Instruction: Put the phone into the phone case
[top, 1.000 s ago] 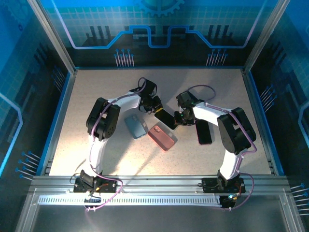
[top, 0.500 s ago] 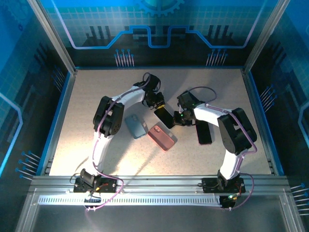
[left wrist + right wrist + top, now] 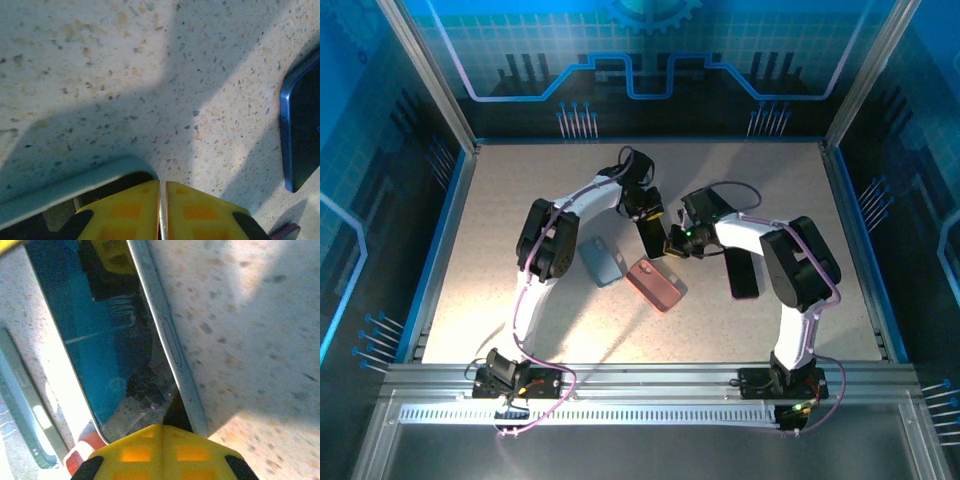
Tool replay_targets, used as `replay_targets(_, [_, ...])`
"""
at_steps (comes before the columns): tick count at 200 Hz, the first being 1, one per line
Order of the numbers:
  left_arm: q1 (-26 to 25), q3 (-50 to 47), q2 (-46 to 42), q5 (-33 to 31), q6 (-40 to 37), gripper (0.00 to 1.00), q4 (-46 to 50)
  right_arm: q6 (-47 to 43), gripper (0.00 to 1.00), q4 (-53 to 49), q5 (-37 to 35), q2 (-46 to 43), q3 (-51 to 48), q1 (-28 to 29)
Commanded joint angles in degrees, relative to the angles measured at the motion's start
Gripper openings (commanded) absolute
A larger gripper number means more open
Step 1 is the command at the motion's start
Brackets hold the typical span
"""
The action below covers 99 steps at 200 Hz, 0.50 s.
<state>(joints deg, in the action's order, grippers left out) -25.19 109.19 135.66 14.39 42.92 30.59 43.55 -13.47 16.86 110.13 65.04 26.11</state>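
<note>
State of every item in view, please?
phone: uncased, between both grippers, lying flat
left gripper: shut, at the phone's far end
right gripper: shut, against its near end
blue case: flat, looks empty
pink case: flat, looks empty
second phone: flat, uncased

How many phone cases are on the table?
2 for sure: blue case left of centre, pink case just right of it. The dark slab further right is a second phone.

A robotics lab booth: aluminium frame point(image 3: 640, 378) and blue circuit-print panels point(image 3: 720, 40) wall in the speckled desk point(image 3: 520, 180) around the jaws.
</note>
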Motion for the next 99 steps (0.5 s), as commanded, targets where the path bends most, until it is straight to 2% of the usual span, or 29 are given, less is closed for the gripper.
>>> replay_targets(1, [1.94, -4.6, -8.03, -0.42, 0.38, 0.13, -1.65, 2.12, 0.0, 2.81, 0.03, 4.85, 0.63, 1.53])
replay_targets(65, [4.18, -23.97, -22.81, -0.68, 2.74, 0.13, -6.2, 1.52, 0.0, 2.71, 1.1, 3.76, 3.79, 1.72])
replay_targets(99, [4.19, -32.92, -26.08, -0.89, 5.28, 0.12, -9.34, 1.03, 0.0, 1.71, 2.1, 3.9, 5.39, 1.75])
